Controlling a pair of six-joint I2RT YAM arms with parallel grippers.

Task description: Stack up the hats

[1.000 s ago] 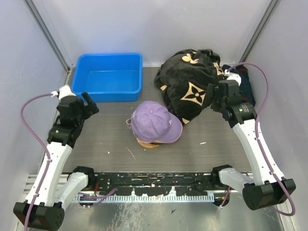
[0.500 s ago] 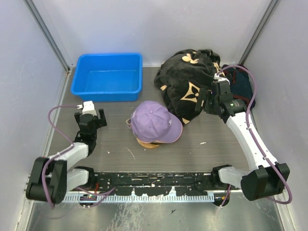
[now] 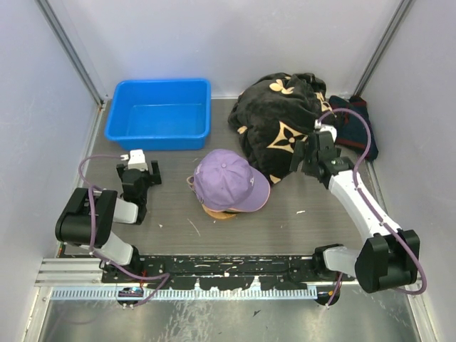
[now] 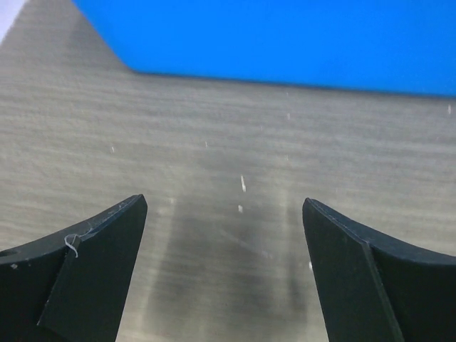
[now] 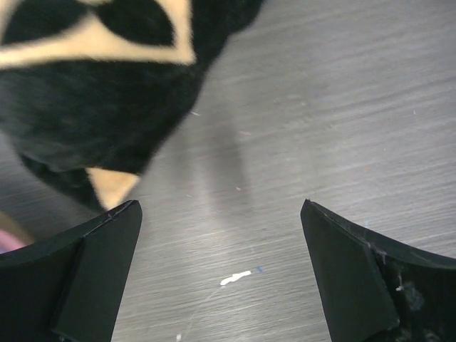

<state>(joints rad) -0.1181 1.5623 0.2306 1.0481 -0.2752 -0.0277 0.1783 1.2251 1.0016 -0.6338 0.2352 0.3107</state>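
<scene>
My left fingers (image 3: 140,171) have sunk in front of the blue bin and my right fingers (image 3: 306,155) have sunk beside the black cloth (image 3: 274,117). Both are spread and empty, so the lavender cap (image 3: 226,179) awaits a partner.

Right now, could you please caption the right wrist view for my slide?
Open right claw over the table, black patterned cloth at upper left.

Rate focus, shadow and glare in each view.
Top external: even light, sharp, the lavender cap crisp. Left wrist: the blue bin is soft, and a dim shadow lies on the table under the left tool. Right wrist: the black cloth is blurred; the table shows a pale sheen.
</scene>
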